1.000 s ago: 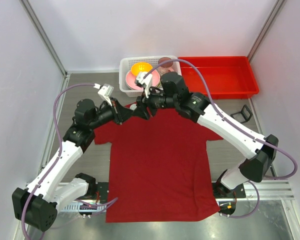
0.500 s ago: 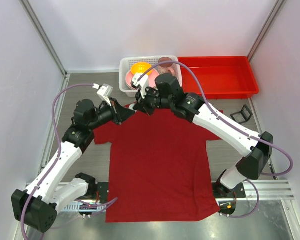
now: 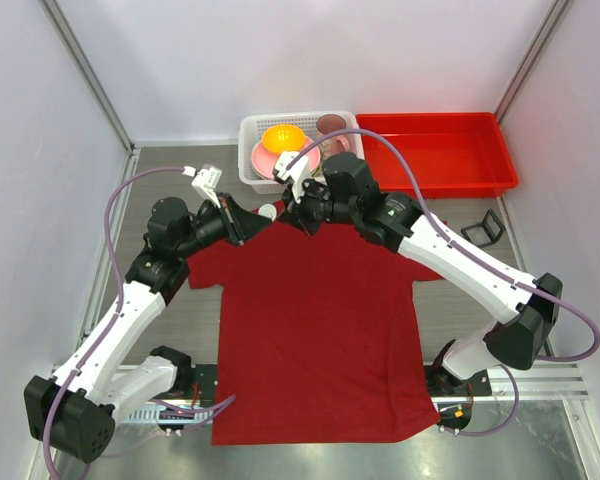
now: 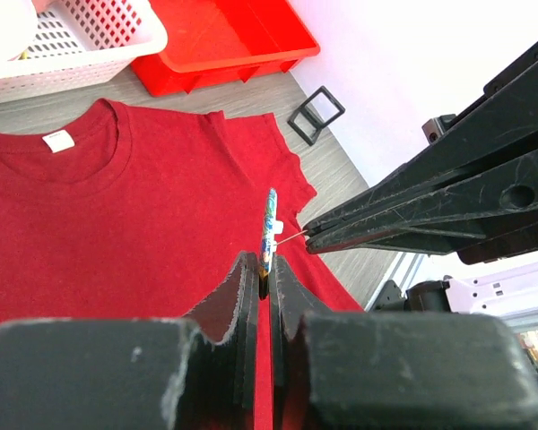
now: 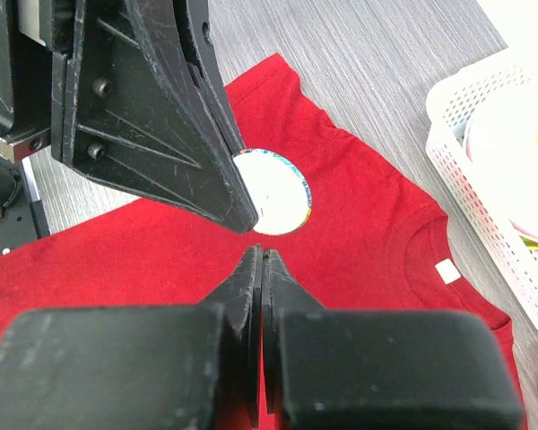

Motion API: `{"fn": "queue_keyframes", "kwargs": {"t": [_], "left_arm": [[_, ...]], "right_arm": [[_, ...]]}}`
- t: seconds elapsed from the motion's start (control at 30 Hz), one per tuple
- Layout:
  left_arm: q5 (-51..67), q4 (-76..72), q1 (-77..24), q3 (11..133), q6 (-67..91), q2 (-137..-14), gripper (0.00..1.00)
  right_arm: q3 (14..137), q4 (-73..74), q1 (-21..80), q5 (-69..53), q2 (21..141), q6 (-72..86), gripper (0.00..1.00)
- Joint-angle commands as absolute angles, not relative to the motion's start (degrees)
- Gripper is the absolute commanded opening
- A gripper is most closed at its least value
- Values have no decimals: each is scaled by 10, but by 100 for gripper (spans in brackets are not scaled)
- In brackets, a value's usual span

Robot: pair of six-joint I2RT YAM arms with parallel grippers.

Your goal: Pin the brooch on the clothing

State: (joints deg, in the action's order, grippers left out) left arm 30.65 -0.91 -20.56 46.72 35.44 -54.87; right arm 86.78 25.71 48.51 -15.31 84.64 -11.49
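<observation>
Now the left hand (image 4: 262, 269) clamps the brooch (image 4: 269, 228) edge-on above the T-shirt (image 3: 320, 320), which lies flat on the bench (image 3: 195, 320). The right hand (image 5: 262, 255), jaws closed, pinches the brooch's pin wire. Compared with half a second ago, it has shifted slightly rightward, exposing the brooch.

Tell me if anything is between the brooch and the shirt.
Nothing visible. The left gripper holds the brooch on edge over the shirt, the right gripper pinches its pin, and only bare red fabric lies beneath.
</observation>
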Motion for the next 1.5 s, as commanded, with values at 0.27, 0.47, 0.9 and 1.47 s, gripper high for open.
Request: {"fn": "queue_keyframes", "kwargs": {"t": [0.27,0.47,0.9,1.47], "left_arm": [[402,-103,-202,446,238,-501,0],[465,-130,-202,447,225,-504,0],[492,-195,-203,439,281,-511,0],[446,-22,-203,487,195,-501,32]], "right_arm": [[912,254,366,-343,831,-29,38],[983,336,333,-534,872,-63,57],[969,330,367,-541,885,-69,57],[974,310,378,-527,896,-37,1]]}}
